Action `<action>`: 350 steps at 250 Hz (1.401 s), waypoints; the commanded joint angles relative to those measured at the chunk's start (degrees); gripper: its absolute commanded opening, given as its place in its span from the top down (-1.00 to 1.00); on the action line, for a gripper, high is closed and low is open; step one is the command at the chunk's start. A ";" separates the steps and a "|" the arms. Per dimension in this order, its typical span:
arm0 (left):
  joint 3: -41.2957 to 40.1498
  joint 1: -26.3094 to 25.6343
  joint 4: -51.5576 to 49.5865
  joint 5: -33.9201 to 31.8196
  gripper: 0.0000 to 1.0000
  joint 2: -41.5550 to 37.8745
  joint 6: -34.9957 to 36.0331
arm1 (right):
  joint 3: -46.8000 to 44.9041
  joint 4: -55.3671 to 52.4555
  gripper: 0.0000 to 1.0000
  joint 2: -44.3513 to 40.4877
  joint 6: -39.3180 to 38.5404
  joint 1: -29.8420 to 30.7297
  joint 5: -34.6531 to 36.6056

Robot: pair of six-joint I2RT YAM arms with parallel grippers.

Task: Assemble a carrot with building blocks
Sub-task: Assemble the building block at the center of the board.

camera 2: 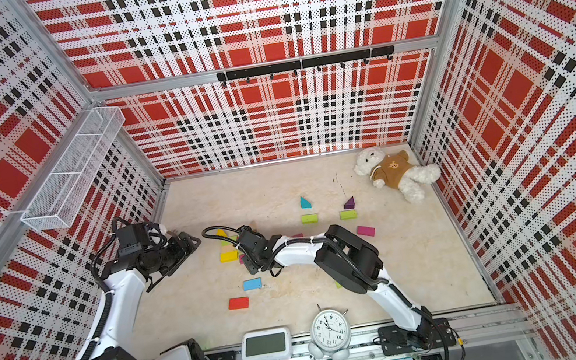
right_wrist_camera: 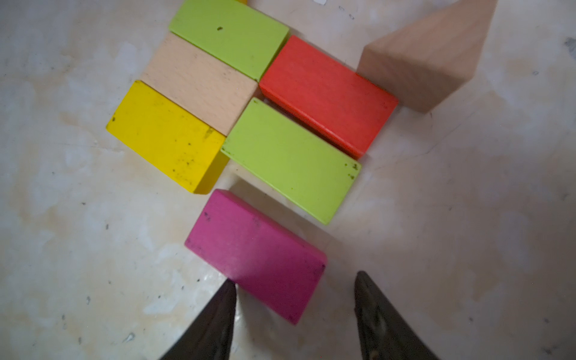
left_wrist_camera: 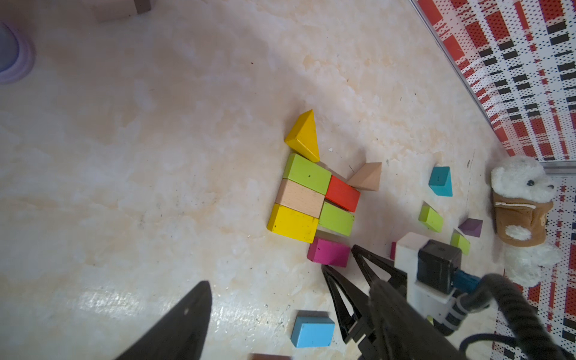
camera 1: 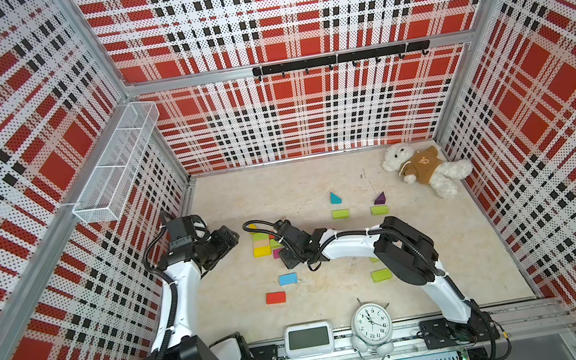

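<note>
Several building blocks lie joined flat on the floor: a yellow wedge (left_wrist_camera: pixel 304 137), lime (right_wrist_camera: pixel 230 34), wood (right_wrist_camera: pixel 199 81), yellow (right_wrist_camera: pixel 165 134), red (right_wrist_camera: pixel 327 93) and lime (right_wrist_camera: pixel 290 159) bricks, with a wood wedge (right_wrist_camera: pixel 427 59) beside the red one. A magenta brick (right_wrist_camera: pixel 255 252) lies just below them. My right gripper (right_wrist_camera: pixel 296 280) is open around its near corner; one fingertip (right_wrist_camera: pixel 229 290) touches its edge and the other stands apart. My left gripper (left_wrist_camera: pixel 293 282) hangs open and empty left of the cluster in both top views (camera 1: pixel 227 236).
Loose on the floor are a blue brick (camera 1: pixel 288 278), a red brick (camera 1: pixel 276 297), lime bricks (camera 1: pixel 340 213) (camera 1: pixel 379 210) (camera 1: pixel 382 274), a teal wedge (camera 1: pixel 335 198) and a purple wedge (camera 1: pixel 379 198). A teddy bear (camera 1: pixel 424 168) lies at back right; an alarm clock (camera 1: pixel 371 323) and white display (camera 1: pixel 308 338) stand in front.
</note>
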 commanded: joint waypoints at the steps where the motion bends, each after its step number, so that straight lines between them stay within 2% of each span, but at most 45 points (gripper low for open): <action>1: 0.45 0.13 0.19 0.50 -0.65 0.26 0.78 | 1.83 0.01 -0.19 1.87 -0.16 -0.03 -0.48; 350: 0.53 0.55 0.19 1.64 -0.65 0.59 0.92 | 6.96 0.08 -0.14 4.41 -0.69 0.50 -0.93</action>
